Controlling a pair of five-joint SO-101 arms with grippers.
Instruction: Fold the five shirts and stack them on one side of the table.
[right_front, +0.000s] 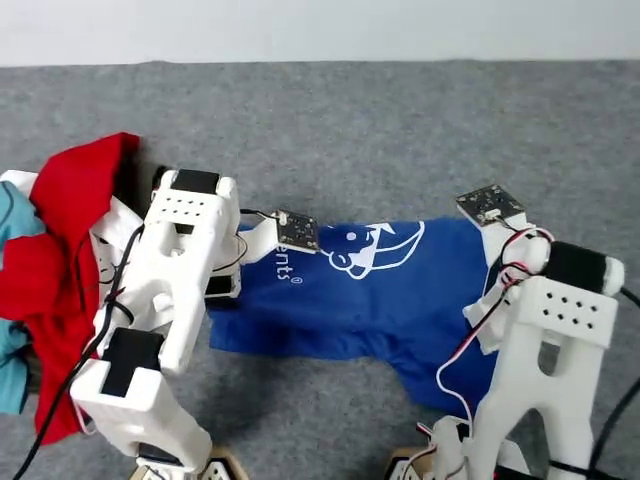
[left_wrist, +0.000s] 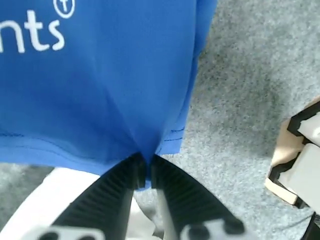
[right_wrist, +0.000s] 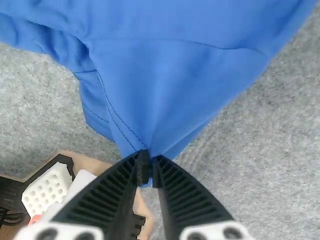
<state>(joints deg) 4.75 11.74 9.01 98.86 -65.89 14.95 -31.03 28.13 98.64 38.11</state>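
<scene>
You have the blue shirt (right_front: 370, 290) lying across the middle of the grey worktop (right_front: 400, 130), stretched between your two arms with its white print (right_front: 375, 245) facing up. Its near edge sags into a loose flap just beside the right arm (right_front: 545, 340).

Your left jaws are clamped on the shirt. In the left wrist view the two black ribbed fingers (left_wrist: 107, 192) meet with only a thin fold of blue cloth (left_wrist: 100, 75) between them, caught right at the stitched hem. The fabric fans out from that pinch in soft creases, and the white lettering (left_wrist: 30, 30) sits well away from the grip. From above, that end of the shirt runs under the left arm (right_front: 170, 290), so you cannot see the pinch itself there.

Your right jaws are also closed on the shirt. In the right wrist view the fingers (right_wrist: 112, 192) nip a point of blue cloth (right_wrist: 175, 65) next to a double-stitched seam, and the fabric spreads out from them over the grey worktop (right_wrist: 270, 150). Beside the fingers, a white perforated block (right_wrist: 47, 187) sits on a tan board.

At the left edge of the worktop you have a loose heap of clothes. A red shirt (right_front: 70, 230) lies crumpled on top, partly behind the left arm, and bits of a teal garment (right_front: 10, 215) peek out from under it. The heap is unfolded and close to the blue shirt's left end, with the left arm standing between them.
</scene>
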